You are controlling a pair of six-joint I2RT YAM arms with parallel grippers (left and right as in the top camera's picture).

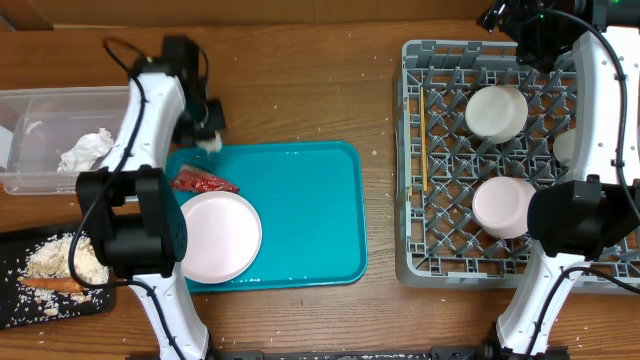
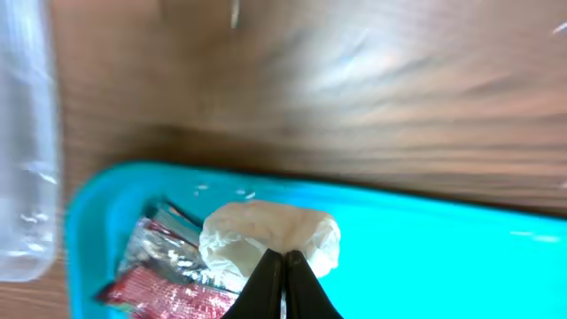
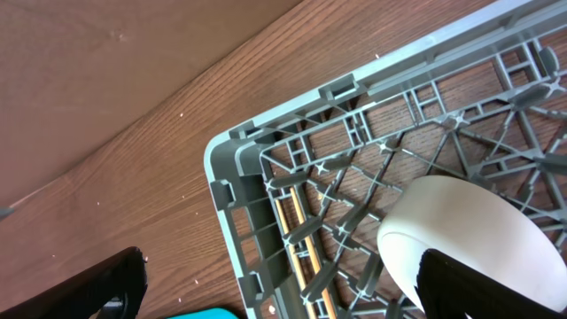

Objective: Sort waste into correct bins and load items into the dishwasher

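1. From overhead, the left arm (image 1: 150,110) reaches across the far-left corner of the teal tray (image 1: 310,210). The left pincer (image 1: 207,135) carries a crumpled tissue (image 1: 210,143) just beside the clear tub (image 1: 40,100), where a second tissue (image 1: 85,152) lies. The red wrapper (image 1: 205,182) and white plate (image 1: 218,237) sit on the teal tray. The rice scraps (image 1: 50,258) and carrot (image 1: 50,284) sit on the black tray (image 1: 20,310). The right arm (image 1: 600,90) hangs over the dish rack (image 1: 412,200), which holds three bowls (image 1: 497,110) and the chopsticks (image 1: 424,140).
2. At the left wrist, the pincer is pressed together, pinching the tissue's top fold above the tray, with the wrapper just beside it. We judge the tissue light, soft and squashable, so any fold gives a sure hold. The wrapper looks thin and slick, so an edge suits it best.
3. At the right wrist, the right pincer (image 3: 292,292) is spread and holds nothing. It is poised over the rack's corner and the bench (image 3: 133,133). One of the bowls, hard, smooth and breakable in our view, rests near the chopsticks.
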